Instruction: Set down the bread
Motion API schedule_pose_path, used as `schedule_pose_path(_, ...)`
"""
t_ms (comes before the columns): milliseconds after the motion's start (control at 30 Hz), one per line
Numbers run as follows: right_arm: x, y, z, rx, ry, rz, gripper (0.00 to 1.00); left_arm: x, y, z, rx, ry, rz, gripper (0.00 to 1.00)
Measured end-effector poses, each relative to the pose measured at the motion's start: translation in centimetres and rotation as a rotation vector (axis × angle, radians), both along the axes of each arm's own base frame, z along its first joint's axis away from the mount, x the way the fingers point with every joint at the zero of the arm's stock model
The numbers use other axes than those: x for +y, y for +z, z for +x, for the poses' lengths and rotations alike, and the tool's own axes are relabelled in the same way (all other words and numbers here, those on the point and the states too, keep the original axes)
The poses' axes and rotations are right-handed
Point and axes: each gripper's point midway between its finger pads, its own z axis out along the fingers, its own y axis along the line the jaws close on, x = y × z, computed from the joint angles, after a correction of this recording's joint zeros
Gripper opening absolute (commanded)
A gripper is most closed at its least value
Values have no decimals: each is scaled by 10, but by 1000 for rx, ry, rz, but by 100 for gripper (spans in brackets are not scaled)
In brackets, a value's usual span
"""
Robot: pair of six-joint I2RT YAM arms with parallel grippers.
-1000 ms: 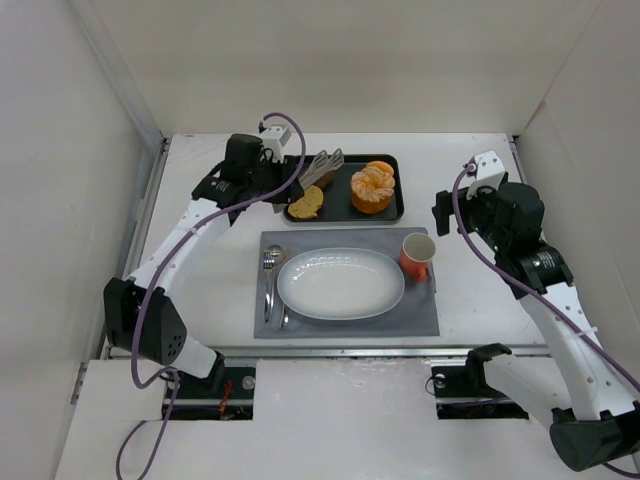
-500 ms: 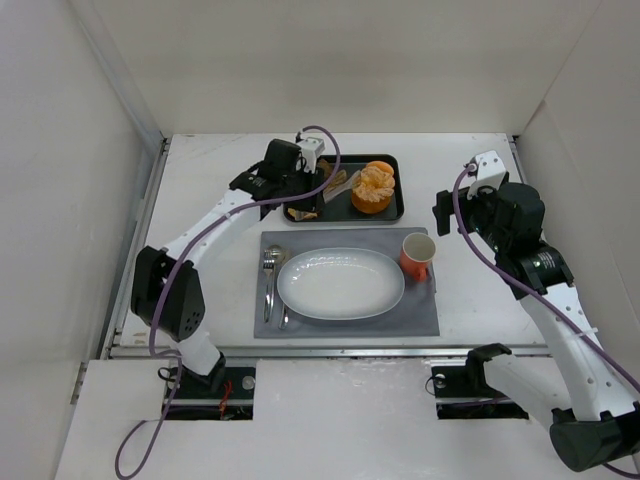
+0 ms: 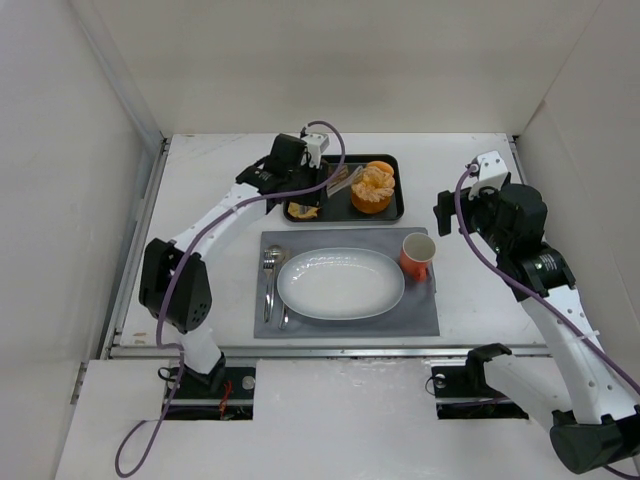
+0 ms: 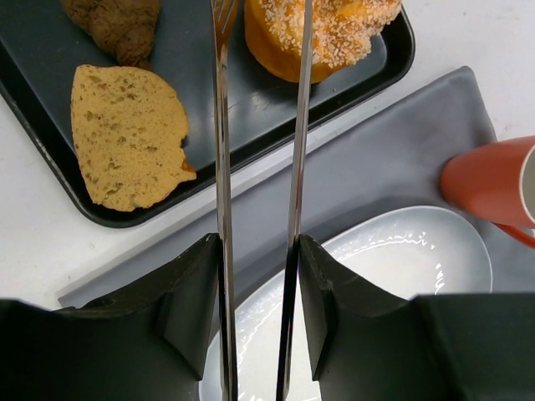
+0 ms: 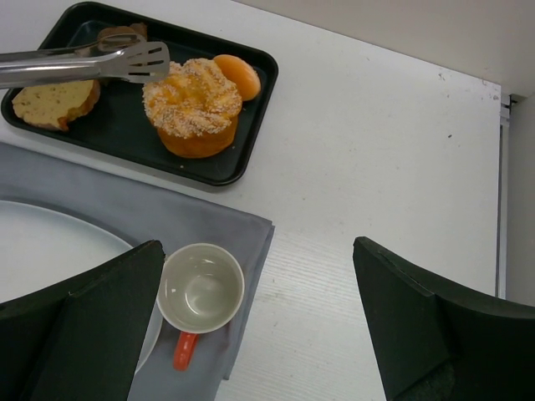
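The bread (image 3: 372, 188) is a round orange-golden bun with a pale seeded top, standing at the right of the black tray (image 3: 394, 161). It also shows in the left wrist view (image 4: 334, 33) and the right wrist view (image 5: 192, 109). My left gripper (image 3: 322, 180) (image 4: 257, 242) is shut on metal tongs (image 4: 221, 125) (image 5: 84, 67). The tong arms are apart, with their tips at the bun's left edge, not closed on it. My right gripper (image 3: 447, 212) (image 5: 257, 246) is open and empty, above the table to the right of the cup.
A yellow-tan slice (image 4: 129, 134), a dark brown pastry (image 4: 117, 25) and a small orange ball (image 5: 236, 75) share the tray. On the grey placemat (image 3: 420, 310) are a white oval plate (image 3: 340, 283), an orange cup (image 3: 417, 254) and cutlery (image 3: 270, 280). White walls enclose the table.
My left arm has swung right along the tray, carrying the tongs from over the dark brown pastry to the bun's left edge. The right arm has not moved.
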Motion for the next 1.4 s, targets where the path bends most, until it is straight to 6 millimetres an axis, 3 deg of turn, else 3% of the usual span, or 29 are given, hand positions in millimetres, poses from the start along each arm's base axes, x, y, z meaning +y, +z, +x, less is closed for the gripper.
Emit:
schedule_pose_path(233, 0, 0, 0, 0, -1, 0, 100, -4, -12, 6, 19, 1, 23, 40)
schedule_pose_path(567, 0, 0, 0, 0, -1, -1, 100, -10, -6, 14, 5, -7, 26, 41)
schedule_pose_path(933, -1, 2, -1, -8, -1, 1, 100, -11, -22, 14, 47, -23, 52, 41)
schedule_pose_path(1100, -1, 2, -1, -8, -5, 0, 100, -18, -20, 19, 52, -42, 41, 35)
schedule_pose_path(1400, -2, 2, -1, -8, -9, -1, 100, -23, -28, 17, 87, -74, 37, 0)
